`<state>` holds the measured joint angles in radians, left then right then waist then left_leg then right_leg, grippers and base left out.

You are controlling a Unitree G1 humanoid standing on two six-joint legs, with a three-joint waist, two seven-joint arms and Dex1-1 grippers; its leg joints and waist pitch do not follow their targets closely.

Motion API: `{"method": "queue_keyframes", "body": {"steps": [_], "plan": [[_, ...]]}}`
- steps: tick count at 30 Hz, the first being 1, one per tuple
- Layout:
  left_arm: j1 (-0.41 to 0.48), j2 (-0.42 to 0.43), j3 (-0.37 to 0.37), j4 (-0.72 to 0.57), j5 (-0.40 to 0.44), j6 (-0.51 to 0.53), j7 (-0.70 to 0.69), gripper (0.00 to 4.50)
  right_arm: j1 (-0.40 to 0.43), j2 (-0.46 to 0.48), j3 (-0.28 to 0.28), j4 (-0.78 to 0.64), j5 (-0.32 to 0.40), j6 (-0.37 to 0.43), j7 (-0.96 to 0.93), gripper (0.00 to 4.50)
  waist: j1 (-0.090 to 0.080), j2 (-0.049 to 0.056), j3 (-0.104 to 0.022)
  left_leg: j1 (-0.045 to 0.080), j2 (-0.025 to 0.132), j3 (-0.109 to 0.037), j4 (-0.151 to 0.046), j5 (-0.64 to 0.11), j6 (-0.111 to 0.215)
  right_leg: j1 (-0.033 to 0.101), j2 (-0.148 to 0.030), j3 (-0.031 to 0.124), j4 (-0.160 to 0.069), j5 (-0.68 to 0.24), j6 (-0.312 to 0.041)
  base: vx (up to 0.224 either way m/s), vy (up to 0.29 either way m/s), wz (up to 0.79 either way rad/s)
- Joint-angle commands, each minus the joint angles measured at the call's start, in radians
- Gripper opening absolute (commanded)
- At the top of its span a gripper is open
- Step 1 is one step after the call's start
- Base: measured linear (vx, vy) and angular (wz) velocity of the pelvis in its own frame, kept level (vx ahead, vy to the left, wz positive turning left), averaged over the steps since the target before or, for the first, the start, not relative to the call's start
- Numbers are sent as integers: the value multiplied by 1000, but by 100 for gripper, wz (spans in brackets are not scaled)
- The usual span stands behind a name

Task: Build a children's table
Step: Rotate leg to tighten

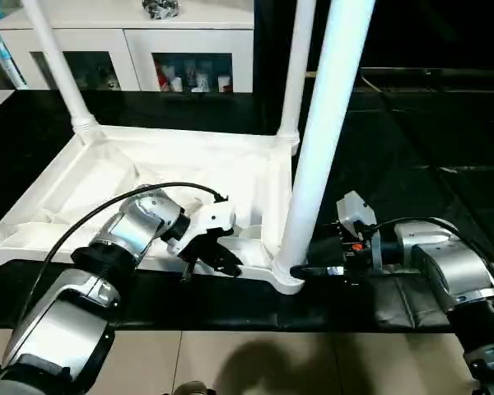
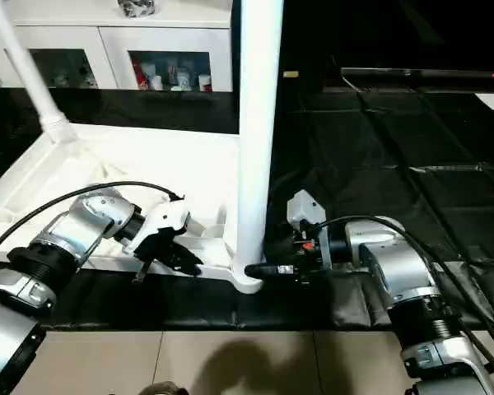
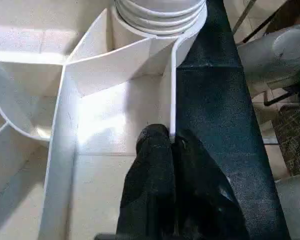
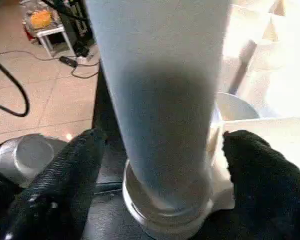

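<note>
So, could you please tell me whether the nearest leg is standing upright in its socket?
Upright: the nearest leg rises straight from the corner socket.

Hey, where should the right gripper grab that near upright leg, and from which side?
Low on the near leg, just above its ribbed collar at the corner socket, coming level from the mat side. The tube stands upright and round, and the right gripper has a finger either side of it there.
</note>
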<state>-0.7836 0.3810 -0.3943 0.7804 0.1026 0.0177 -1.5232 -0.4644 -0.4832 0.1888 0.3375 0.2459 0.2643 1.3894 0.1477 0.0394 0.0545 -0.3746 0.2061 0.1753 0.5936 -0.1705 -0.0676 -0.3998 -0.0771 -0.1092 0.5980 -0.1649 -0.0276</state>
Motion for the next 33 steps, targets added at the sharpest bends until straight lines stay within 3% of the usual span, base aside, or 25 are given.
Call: {"method": "queue_keyframes", "body": {"steps": [1, 18, 25, 28, 29, 33], "plan": [[-7, -10, -29, -25, -4, -21, -43, 0, -19, -2, 6, 5, 13, 5, 19, 358, -6, -14, -79, 14, 32, -6, -59, -163, 75, 55, -77, 55, -70, -256, -181, 0, 0, 0], [-7, -13, -27, -12, 3, -29, -33, 0, -11, -12, 18, 0, 21, 28, 56, 205, -3, -11, -80, 16, 33, -7, -59, -166, 70, 54, -76, 55, -71, -254, -182, 0, 0, 0], [-12, -32, -10, 11, 3, -3, 15, 0, 7, -6, 24, -13, 19, 32, 46, 196, -2, -11, -80, 17, 32, -6, -58, -170, 70, 55, -76, 54, -73, -263, -181, 0, 0, 0], [-22, -56, 14, 25, -12, 51, 55, 0, 17, 12, 11, -32, 36, 79, 7, 196, -2, -11, -78, 18, 32, -6, -58, -171, 69, 54, -75, 55, -74, -271, -180, 0, 0, 0], [-27, -66, 25, 30, -16, 73, 77, 0, 22, 22, 9, -47, 36, 101, -19, 196, -3, -16, -77, 18, 31, -5, -59, -179, 68, 55, -75, 53, -76, -294, -176, 0, 0, 0], [-49, -109, 74, 46, -36, 169, 193, 0, 40, 73, 11, -74, -10, 145, -172, 196, -12, -16, -69, 21, 27, -9, -64, -221, 41, 54, -78, 50, -88, -400, -142, 0, 0, 0]]}}
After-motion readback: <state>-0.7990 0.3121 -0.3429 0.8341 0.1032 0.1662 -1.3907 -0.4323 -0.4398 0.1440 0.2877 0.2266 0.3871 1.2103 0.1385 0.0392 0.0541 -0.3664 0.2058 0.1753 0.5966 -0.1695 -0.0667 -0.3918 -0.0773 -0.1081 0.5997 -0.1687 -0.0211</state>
